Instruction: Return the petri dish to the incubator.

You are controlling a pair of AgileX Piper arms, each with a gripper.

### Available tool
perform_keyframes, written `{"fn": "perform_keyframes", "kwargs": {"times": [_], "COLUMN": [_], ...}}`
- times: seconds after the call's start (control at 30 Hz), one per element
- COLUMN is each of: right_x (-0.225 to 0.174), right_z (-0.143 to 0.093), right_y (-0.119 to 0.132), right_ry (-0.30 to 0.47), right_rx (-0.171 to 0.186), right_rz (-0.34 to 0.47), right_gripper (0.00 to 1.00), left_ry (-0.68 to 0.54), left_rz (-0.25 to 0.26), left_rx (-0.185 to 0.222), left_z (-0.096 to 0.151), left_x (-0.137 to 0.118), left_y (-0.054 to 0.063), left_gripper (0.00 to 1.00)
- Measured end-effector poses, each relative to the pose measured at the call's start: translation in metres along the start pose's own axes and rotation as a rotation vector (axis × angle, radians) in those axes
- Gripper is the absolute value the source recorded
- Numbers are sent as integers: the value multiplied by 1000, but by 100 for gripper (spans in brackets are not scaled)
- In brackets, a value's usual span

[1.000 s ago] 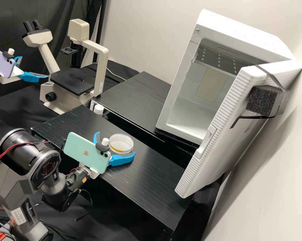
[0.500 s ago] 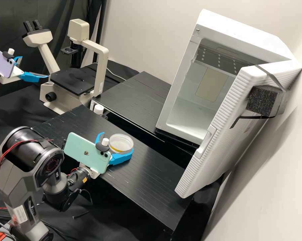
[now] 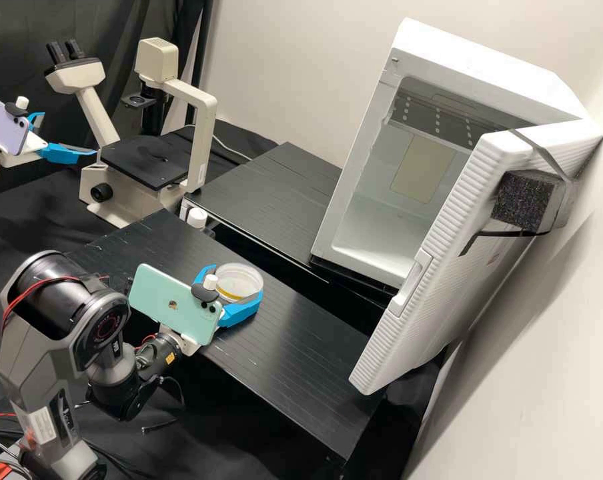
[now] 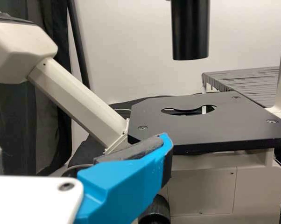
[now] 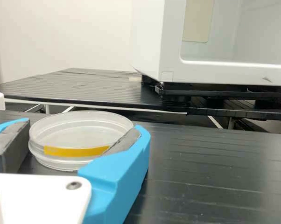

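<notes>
One petri dish (image 3: 240, 279), with one yellow strip (image 5: 75, 151), is held between the two blue fingers (image 5: 122, 172) of the right hand (image 3: 233, 287), which is closed about its sides. It is over the near black surface (image 3: 295, 360), across from the incubator (image 3: 475, 60), close to the edge facing it; I cannot tell whether its base touches down. A dark gap separates this surface from the far one (image 3: 268, 193), beside the incubator's foot. The incubator's one door (image 3: 435, 247) stands open, swung toward the near surface, its edge jutting past the mouth. Left of the incubator are one microscope (image 3: 205, 127) and, farther out, the left hand (image 3: 69, 134), its two fingers wide apart. Two phones (image 3: 175, 307) ride on the arms, one each.
</notes>
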Motion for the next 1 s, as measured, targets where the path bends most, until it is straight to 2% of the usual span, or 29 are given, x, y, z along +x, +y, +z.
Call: {"fn": "perform_keyframes", "kwargs": {"times": [0.6,0.7,0.73,0.83,0.9,1.0], "right_x": [-1,-4,-4,-3,0,10], "right_z": [1,2,4,10,14,17], "right_y": [3,12,16,28,39,60], "right_ry": [3,9,0,-38,-59,-59], "right_rx": [-5,-3,-8,8,15,9], "right_rz": [10,41,51,86,130,204], "right_gripper": [0,0,0,0,0,0], "left_ry": [0,0,0,0,0,0], "left_rz": [0,0,0,0,0,0], "left_rx": [0,0,0,0,0,0], "left_z": [0,0,0,0,0,0], "left_x": [0,0,0,0,0,0], "left_y": [0,0,0,0,0,0], "left_gripper": [100,100,100,100,100,100]}}
